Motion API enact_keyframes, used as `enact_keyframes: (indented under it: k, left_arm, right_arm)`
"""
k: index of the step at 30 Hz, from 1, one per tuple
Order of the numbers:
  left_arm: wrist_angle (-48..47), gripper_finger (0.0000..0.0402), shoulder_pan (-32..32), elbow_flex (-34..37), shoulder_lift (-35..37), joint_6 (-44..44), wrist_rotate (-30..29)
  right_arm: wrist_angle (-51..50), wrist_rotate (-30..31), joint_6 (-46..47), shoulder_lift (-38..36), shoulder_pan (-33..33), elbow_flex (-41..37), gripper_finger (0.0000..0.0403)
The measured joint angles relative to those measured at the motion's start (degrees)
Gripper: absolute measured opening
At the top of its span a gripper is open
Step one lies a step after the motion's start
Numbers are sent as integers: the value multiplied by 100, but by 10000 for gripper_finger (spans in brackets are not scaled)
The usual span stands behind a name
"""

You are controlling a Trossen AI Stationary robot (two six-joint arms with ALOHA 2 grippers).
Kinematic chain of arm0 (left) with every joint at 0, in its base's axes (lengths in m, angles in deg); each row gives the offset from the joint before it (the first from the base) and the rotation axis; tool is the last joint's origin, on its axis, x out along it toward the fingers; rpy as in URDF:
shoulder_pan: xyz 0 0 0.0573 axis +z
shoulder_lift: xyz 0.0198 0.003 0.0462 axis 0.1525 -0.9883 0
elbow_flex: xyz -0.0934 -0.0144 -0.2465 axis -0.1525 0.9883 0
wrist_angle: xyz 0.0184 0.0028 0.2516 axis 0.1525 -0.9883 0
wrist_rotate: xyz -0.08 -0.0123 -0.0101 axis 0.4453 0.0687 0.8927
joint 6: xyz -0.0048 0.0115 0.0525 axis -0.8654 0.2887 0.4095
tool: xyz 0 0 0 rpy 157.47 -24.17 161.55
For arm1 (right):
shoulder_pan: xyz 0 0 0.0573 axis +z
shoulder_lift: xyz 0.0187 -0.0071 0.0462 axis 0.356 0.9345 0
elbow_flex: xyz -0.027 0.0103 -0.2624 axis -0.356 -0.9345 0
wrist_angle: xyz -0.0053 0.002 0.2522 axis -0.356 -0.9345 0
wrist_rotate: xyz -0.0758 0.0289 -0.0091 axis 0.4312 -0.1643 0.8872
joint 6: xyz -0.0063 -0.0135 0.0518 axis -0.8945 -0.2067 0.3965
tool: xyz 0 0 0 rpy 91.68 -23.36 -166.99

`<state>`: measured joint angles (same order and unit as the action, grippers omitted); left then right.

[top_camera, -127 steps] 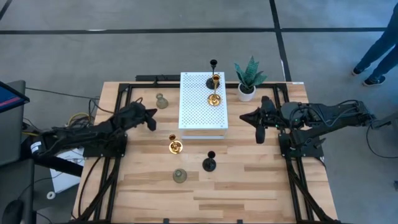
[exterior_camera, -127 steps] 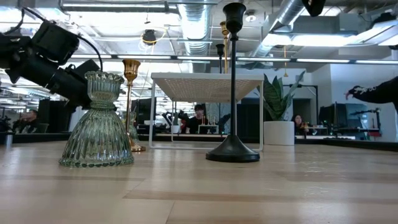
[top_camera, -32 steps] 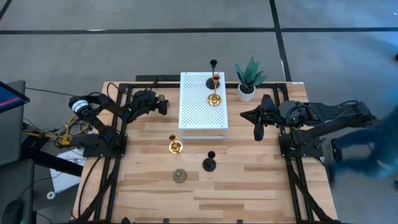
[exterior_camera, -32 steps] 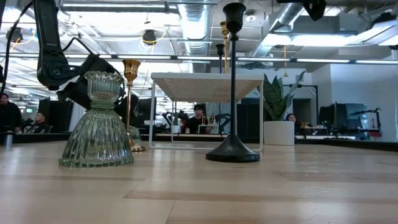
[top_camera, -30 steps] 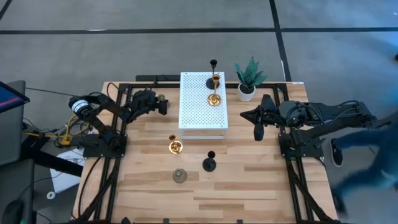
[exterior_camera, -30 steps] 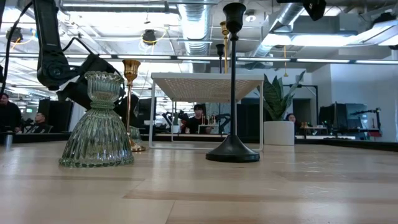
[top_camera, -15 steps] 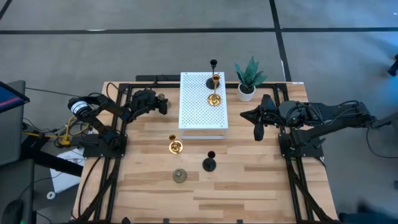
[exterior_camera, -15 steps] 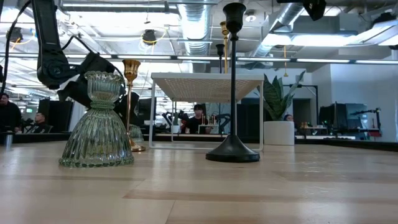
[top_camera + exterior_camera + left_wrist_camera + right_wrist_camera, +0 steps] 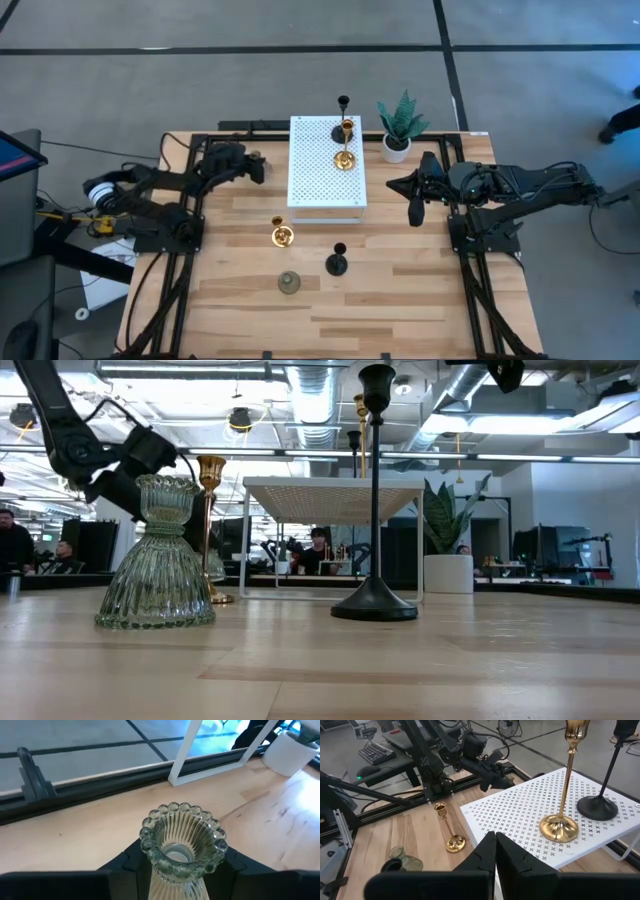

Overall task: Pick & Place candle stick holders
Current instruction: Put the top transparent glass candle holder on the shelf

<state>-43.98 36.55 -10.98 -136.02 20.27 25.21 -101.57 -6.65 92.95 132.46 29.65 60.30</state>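
My left gripper point(image 9: 252, 165) is shut on a squat pale grey-green candle stick holder point(image 9: 182, 840) at the far left of the table, beside the white perforated rack point(image 9: 326, 190). A gold holder point(image 9: 345, 155) and a black holder point(image 9: 340, 125) stand on the rack by their round bases. On the table stand a gold holder point(image 9: 282, 235), a black holder point(image 9: 337, 262) and a second pale holder point(image 9: 289, 283). My right gripper point(image 9: 495, 845) is shut on nothing and hovers to the right of the rack. My left gripper pinches the pale holder between its two fingers point(image 9: 127, 870), at the ribbed neck point(image 9: 157, 880) just under the beaded cup. The fingers come nearly level, from the table's left side. The holder stands upright; whether its base is clear of the table I cannot tell.
A green plant in a white pot point(image 9: 398, 128) stands at the far right corner of the rack. Dark metal frames point(image 9: 180, 270) run along the table's left and right sides. Bare wood lies along the near edge point(image 9: 330, 330).
My left gripper has moved across to the pale holder, and the arm behind it has folded back toward the table's left edge.
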Motion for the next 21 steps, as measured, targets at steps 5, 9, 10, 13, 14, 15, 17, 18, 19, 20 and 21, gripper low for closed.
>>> enact_keyframes:
  k: [5, 9, 10, 13, 14, 15, 17, 18, 19, 20, 21]
  left_arm:
    - [-38, 146, 0, 0, 335, 13, -6]
    - [-41, 133, 0, 0, 560, -5, -5]
    - [-41, 130, -8, 0, 628, -75, -5]
    - [-43, 130, -78, 0, 858, -264, 101]
    - [-43, 130, -122, 0, 936, -271, 150]
    - [-47, 130, -184, 0, 1015, -280, 163]
    - [-147, 132, -316, -2, 1197, -282, 163]
    - [-242, 132, -375, -6, 1295, -282, 163]
    - [-338, 132, -433, -15, 1392, -282, 163]
    - [-434, 131, -489, -30, 1482, -282, 159]
    - [-565, 131, -547, -62, 1577, -282, 130]
  right_arm:
    - [0, 0, 0, 0, -2, 0, 0]
    - [-1, 0, 2, 0, 0, 0, 0]
    - [0, 0, 2, 0, -2, 0, 0]
    - [-2, 0, 0, 0, -2, 0, 0]
    - [-1, 0, 0, 0, -1, 0, 0]
    - [-2, 0, 0, 0, -1, 0, 0]
    - [-2, 0, 0, 0, -2, 0, 0]
    - [-2, 0, 0, 0, -2, 0, 0]
    - [-2, 0, 2, 0, 0, 0, 0]
    - [-2, 0, 2, 0, 0, 0, 0]
    - [-2, 0, 2, 0, -2, 0, 0]
